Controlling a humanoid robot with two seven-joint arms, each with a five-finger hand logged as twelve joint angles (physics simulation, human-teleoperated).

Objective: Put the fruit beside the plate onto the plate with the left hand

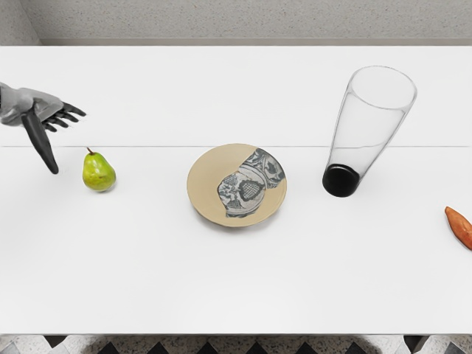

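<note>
Hand on the left, the left hand (35, 110), reaching in from the picture's left edge: grey at the palm, dark at the digits. Spread wide open. Fingers (68, 114) fanned out toward the right with gaps between them; thumb (41, 146) stuck out long and straight, slanting down toward the near side of the table (221, 280). Holding nothing and touching nothing. Height over the white surface not to be told from this view.

Just right of the thumb tip and a little lower in the picture: pear (98, 172), green with a yellowish flush, upright on the table, short brown stem on top. Near the hand but clear of it, with a narrow strip of bare table between thumb and fruit. Not on the plate: left of it, with a wider stretch of bare table between.

Further right, about the middle of the table: plate (205, 184), round and tan, with a blue-and-white patterned patch across its right half.

Right of the plate and apart from it: tall clear glass (372, 122), dark at the base, wider at the mouth, seen leaning toward the upper right.

At the far right edge: orange-red elongated thing (459, 226), cut off by the frame, kind not to be told.

Behind the table, grey wall (221, 18); under its front edge, strip of black-and-white checkered floor (221, 345).
</note>
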